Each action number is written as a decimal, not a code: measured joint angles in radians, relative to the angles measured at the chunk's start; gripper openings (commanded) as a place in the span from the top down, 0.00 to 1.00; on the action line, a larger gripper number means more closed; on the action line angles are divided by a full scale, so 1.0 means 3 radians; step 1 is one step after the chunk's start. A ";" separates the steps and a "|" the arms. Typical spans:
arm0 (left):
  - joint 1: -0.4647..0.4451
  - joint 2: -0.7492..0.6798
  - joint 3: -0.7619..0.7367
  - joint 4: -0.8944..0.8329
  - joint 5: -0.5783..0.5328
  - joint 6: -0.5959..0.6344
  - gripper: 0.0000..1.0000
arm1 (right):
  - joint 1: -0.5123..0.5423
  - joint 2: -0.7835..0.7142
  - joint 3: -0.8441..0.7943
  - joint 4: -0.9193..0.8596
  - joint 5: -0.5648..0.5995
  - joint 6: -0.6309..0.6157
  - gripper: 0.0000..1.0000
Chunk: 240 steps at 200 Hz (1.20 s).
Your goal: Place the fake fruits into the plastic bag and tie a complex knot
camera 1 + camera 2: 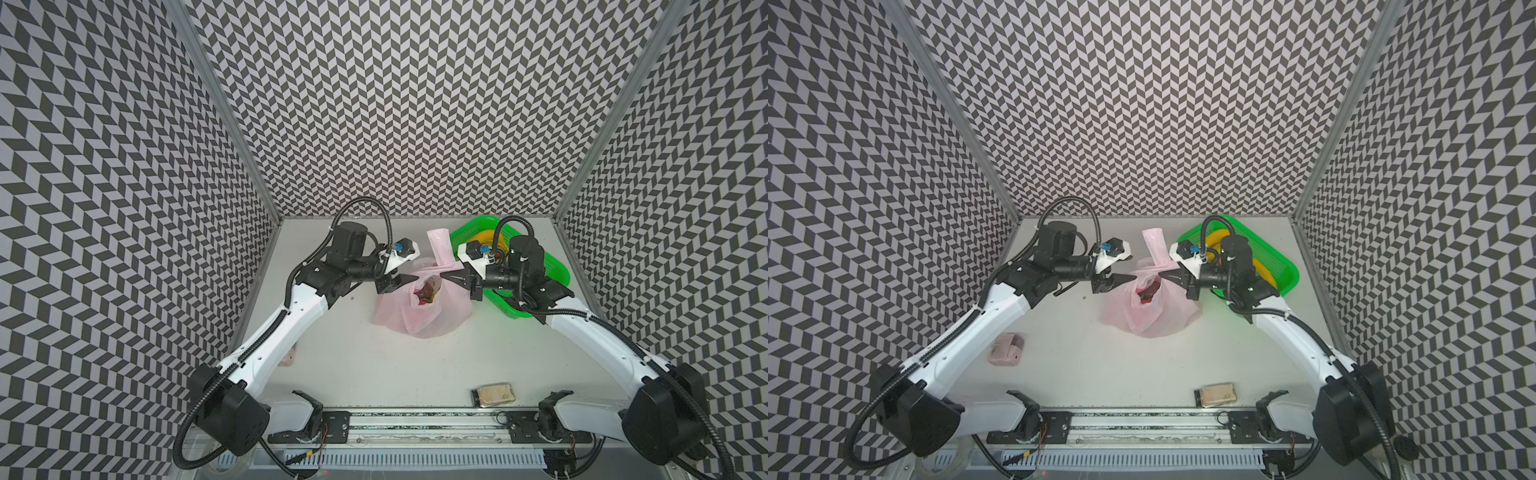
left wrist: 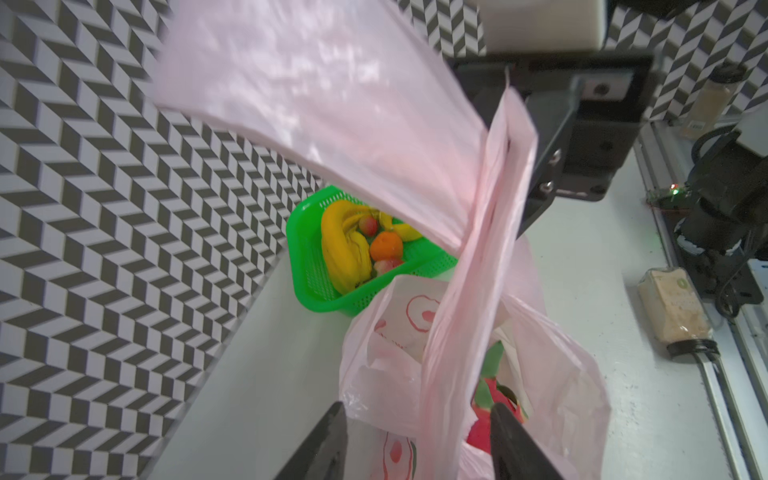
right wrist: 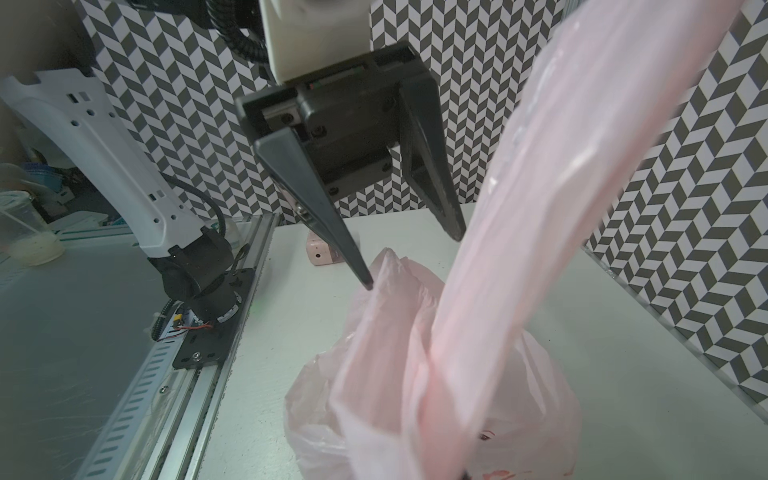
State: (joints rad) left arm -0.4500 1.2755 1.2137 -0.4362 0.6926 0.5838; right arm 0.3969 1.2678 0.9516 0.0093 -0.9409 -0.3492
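The pink plastic bag (image 1: 419,311) (image 1: 1154,311) sits mid-table with its mouth open; red and yellow fake fruits (image 1: 426,293) lie inside, among them a dragon fruit (image 2: 486,419). My right gripper (image 1: 448,275) (image 1: 1165,276) is shut on a bag handle (image 1: 439,245) (image 3: 582,166) that stands up behind it. At the bag's left rim my left gripper (image 1: 409,279) (image 2: 419,432) (image 3: 411,262) is open, with a strip of handle running loose between its fingers. Bananas (image 2: 340,249) and an orange (image 2: 386,245) lie in the green basket (image 2: 307,266). No knot is in view.
The green basket (image 1: 552,270) stands at the back right under my right arm. A pink block (image 1: 1005,349) lies at the left by my left arm. A tan packet (image 1: 494,397) rests near the front rail. Patterned walls close three sides.
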 measured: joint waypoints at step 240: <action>-0.0057 0.1539 0.1035 0.1637 0.1202 -0.1611 0.25 | 0.0022 -0.0078 -0.0112 0.0065 -0.0127 -0.0128 1.00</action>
State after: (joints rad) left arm -0.4671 1.7370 1.5242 0.0547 1.0531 0.1005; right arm 0.4034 1.2446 0.9180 0.0288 -0.9791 -0.3878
